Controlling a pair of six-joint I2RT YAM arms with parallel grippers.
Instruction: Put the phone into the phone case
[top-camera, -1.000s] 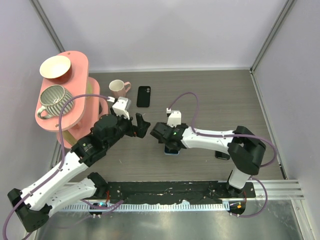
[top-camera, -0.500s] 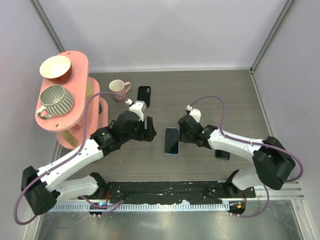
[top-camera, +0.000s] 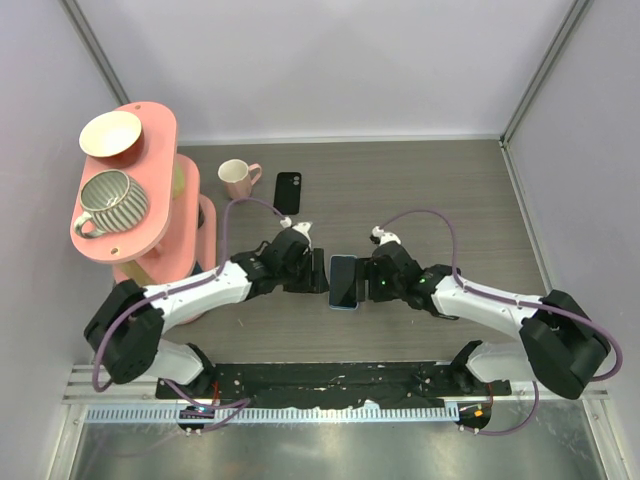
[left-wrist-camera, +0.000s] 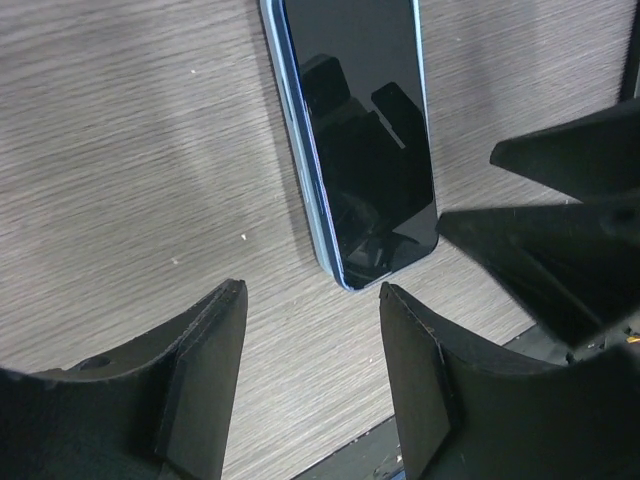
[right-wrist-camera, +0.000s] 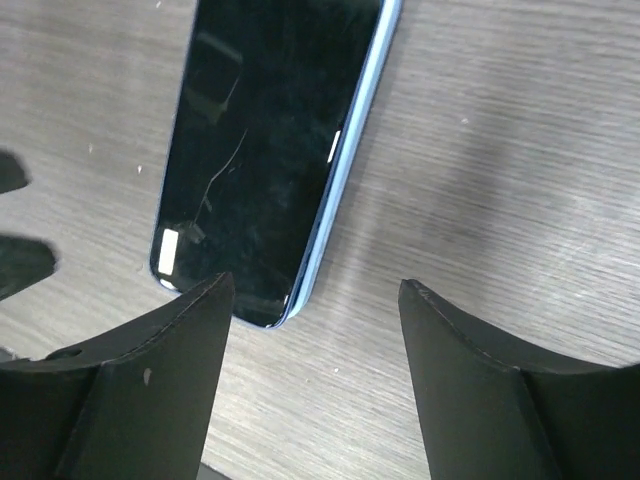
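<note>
The light-blue phone (top-camera: 344, 281) lies flat, black screen up, on the wooden table between my two grippers. My left gripper (top-camera: 318, 274) is open and empty, low at the phone's left edge. My right gripper (top-camera: 368, 282) is open and empty at its right edge. In the left wrist view the phone (left-wrist-camera: 360, 140) lies just beyond the open gripper (left-wrist-camera: 310, 290). In the right wrist view the phone (right-wrist-camera: 265, 150) lies ahead and left of the open gripper (right-wrist-camera: 315, 285). The black phone case (top-camera: 287, 192) lies farther back, apart from both grippers.
A pink mug (top-camera: 237, 177) stands left of the case. A pink two-tier stand (top-camera: 150, 235) with a bowl (top-camera: 110, 133) and a striped cup (top-camera: 110, 198) fills the left side. The black base rail (top-camera: 330, 380) runs along the near edge.
The right gripper drew back off the phone, leaving it on the table, then returned to its right edge. The left gripper moved right and down to the phone's left edge.
</note>
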